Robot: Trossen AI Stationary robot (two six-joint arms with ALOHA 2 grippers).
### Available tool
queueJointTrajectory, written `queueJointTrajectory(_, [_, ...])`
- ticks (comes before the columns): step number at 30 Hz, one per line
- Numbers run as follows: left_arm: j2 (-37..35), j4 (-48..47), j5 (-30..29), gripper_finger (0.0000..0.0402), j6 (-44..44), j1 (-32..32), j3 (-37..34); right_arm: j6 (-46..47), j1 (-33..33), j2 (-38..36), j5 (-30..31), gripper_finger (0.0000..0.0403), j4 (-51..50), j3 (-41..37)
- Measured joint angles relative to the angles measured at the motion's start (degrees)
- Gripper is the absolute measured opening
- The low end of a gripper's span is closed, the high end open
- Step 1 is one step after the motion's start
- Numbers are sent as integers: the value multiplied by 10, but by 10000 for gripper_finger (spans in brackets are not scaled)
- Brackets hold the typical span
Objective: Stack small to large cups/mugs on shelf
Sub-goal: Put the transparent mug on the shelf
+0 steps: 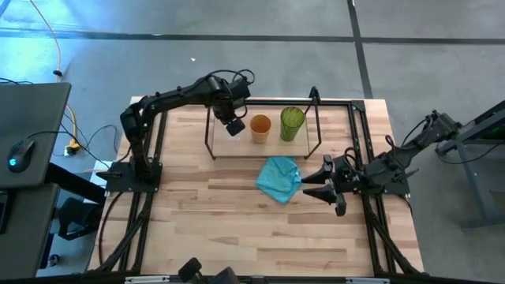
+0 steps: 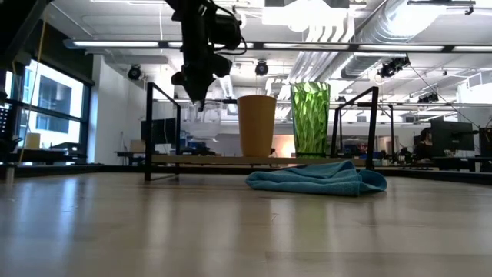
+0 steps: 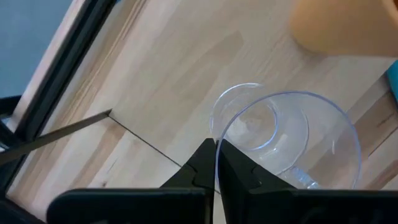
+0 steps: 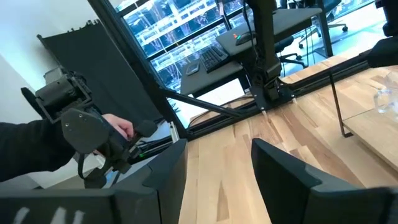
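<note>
Your left gripper [image 1: 234,126] is over the left end of the shelf [image 1: 213,150], held up above its wood base. In the left wrist view its fingers [image 3: 199,168] are pinched nearly together on the rim wall of the small clear glass cup [image 3: 286,143], so the cup hangs from one side of the grip. The low view shows that gripper [image 2: 198,100] raised over the shelf floor [image 2: 200,160]; whether the glass touches the base, you cannot tell from here.

Just to the right of your left gripper stands the orange cup [image 1: 260,127], upright on the shelf base and near the held glass but apart from it; it is a blurred orange shape [image 3: 342,28] in the left wrist view. Next right is the green tumbler [image 1: 292,123], upright, taller than the orange one, with a narrow gap between the two in the low view [image 2: 310,119].

In front of the shelf, on the table [image 1: 221,229], a turquoise cloth [image 1: 280,178] lies crumpled, between the shelf and your right gripper [image 1: 325,183]. That gripper is held high above the table's right side, just right of the cloth, fingers [image 4: 286,177] spread apart and holding nothing.
</note>
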Motion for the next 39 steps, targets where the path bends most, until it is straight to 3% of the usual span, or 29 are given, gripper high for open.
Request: queueJointTrajectory(39, [8, -3, -11, 0, -30, 0, 0, 0, 15, 0, 12, 172, 0, 0])
